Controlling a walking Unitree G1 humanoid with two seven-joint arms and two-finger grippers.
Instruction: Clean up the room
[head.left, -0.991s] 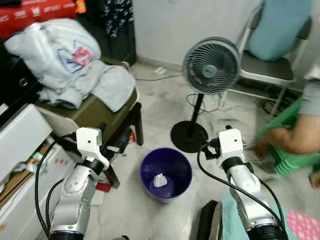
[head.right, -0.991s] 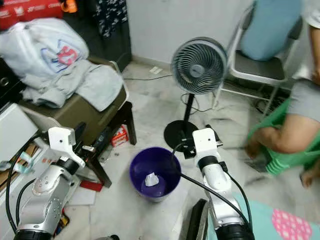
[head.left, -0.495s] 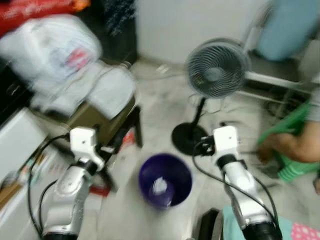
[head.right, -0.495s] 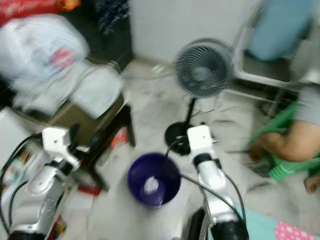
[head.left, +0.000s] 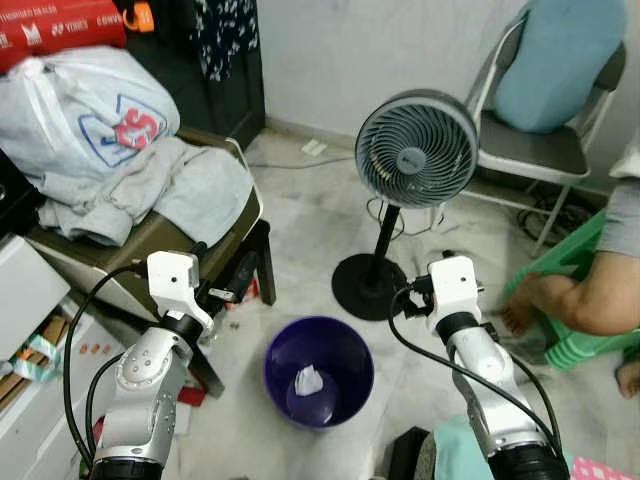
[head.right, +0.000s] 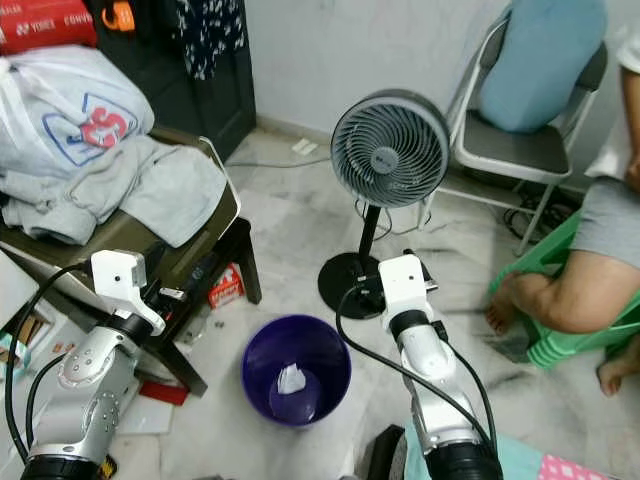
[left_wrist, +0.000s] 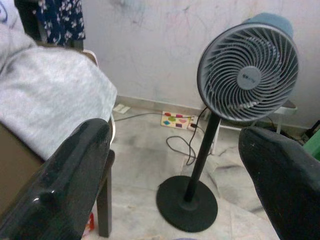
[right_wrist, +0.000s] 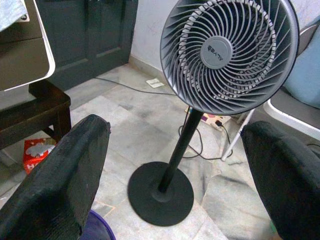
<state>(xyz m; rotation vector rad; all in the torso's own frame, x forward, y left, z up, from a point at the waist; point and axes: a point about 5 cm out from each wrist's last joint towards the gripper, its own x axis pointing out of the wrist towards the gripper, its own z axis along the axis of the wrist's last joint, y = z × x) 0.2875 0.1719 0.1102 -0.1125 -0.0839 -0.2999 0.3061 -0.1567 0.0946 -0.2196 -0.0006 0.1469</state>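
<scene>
A purple bin (head.left: 345, 350) stands on the marble floor between my two arms, with a crumpled white paper (head.left: 308, 381) lying inside it. My left gripper (left_wrist: 172, 132) is held above the floor to the left of the bin, beside the brown chair, open with nothing between its black fingers (left_wrist: 70, 185). To the right of the bin my right gripper (right_wrist: 175, 127) is held just as high and is also open and empty. Both point toward a grey standing fan (head.left: 418, 150).
A brown chair (head.left: 150, 240) at left carries grey clothes (head.left: 160, 190) and a white plastic bag (head.left: 90, 105). A red box (head.right: 222, 285) lies under it. White drawers (head.left: 25, 300) stand at far left. A person (head.left: 590, 290) sits on a green stool at right, by a folding chair (head.left: 545, 150).
The picture blurred and shifted as the camera moved, and is sharp again now. Both grippers stay open, and the paper still lies in the bin.
</scene>
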